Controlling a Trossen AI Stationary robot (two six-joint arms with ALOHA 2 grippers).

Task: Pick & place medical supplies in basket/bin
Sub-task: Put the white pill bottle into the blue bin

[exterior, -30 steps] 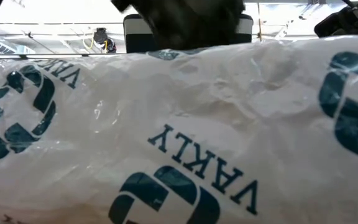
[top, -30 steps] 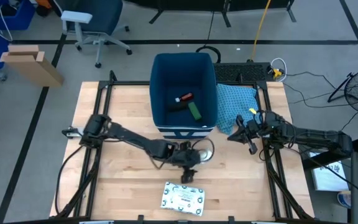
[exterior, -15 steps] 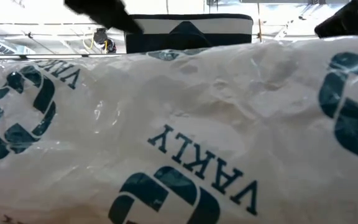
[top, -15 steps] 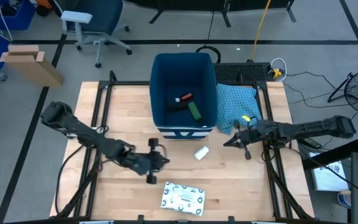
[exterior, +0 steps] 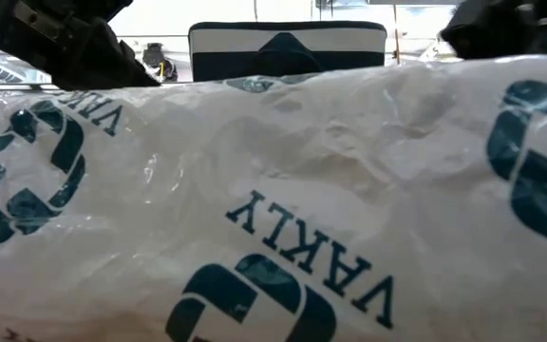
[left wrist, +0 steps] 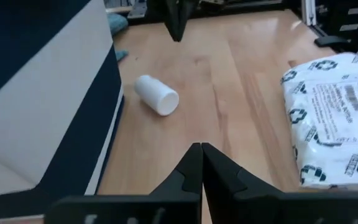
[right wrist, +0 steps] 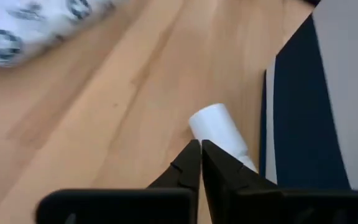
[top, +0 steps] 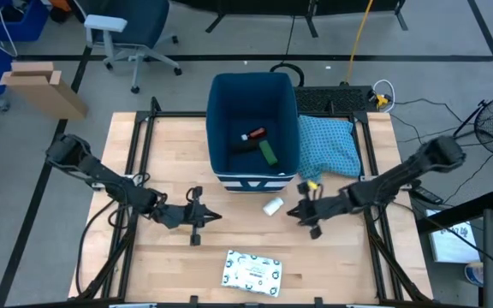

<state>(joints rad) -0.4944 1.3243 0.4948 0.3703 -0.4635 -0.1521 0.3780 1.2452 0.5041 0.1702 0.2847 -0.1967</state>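
Pressed together and holding nothing, the jaws of the left gripper hover low over the wooden table, toward its left-centre, with the arm reaching in from the left edge. Its wrist view shows the two fingers meeting at their tips, a small white bottle lying on its side ahead of them. Near the front edge of the table lies the flat white packet with green print, well apart from both grippers; in the low view it fills almost the whole picture. Behind it, at the table's middle, stands the deep dark blue bin, its striped lower front facing the packet. Inside the bin rest a small red item, a small dark green box and a dark object between them. The white bottle sits just in front of the bin's right front corner. To the right of the bin lies the light blue patterned cloth. The right gripper is just beside the bottle on its right, its jaws likewise closed tip to tip and empty, fingers pointing at the bottle.
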